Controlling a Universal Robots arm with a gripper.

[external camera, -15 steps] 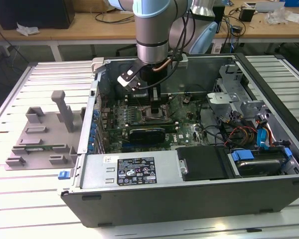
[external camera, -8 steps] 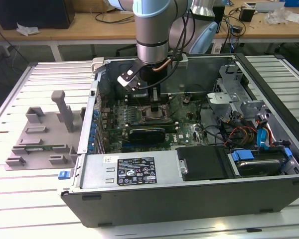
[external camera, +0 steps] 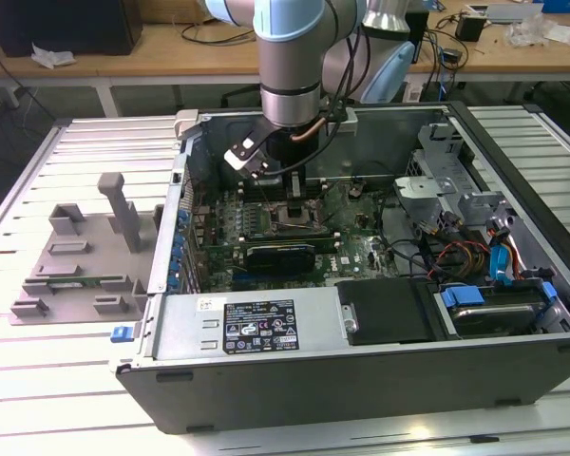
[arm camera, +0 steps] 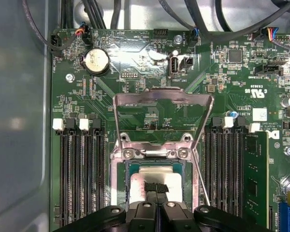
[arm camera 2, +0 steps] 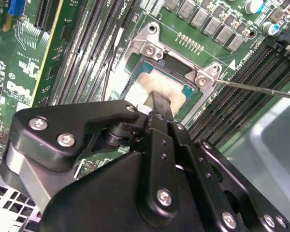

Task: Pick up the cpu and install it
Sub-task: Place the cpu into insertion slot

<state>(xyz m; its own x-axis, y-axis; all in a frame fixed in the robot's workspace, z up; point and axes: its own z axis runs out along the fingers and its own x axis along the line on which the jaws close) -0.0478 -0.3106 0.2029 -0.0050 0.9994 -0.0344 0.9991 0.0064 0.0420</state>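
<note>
Cpu (arm camera: pixel 154 174) sits flat in the socket frame (arm camera: pixel 157 152) on the motherboard (arm camera: pixel 135 72), silver top up, inside the open computer case (external camera: pixel 361 380). Load plate (arm camera: pixel 135 99) is hinged open, swung clear of the socket. Your tool (arm camera: pixel 156 187) hangs over the chip's middle, fingers (arm camera: pixel 150 191) drawn together with nothing between them. Whether the tips touch the metal top, you cannot tell. Memory slots (arm camera: pixel 79 179) flank the socket on both sides. Grey fixture tray (external camera: pixel 66 275) lies on the worktop (external camera: pixel 38 399), beside the case at the exterior view's left.

Silver-grey cpu (arm camera: pixel 154 175), green motherboard (arm camera: pixel 135 96), black fingers (arm camera: pixel 151 188), pale grey fixture tray (external camera: pixel 66 275)
</note>
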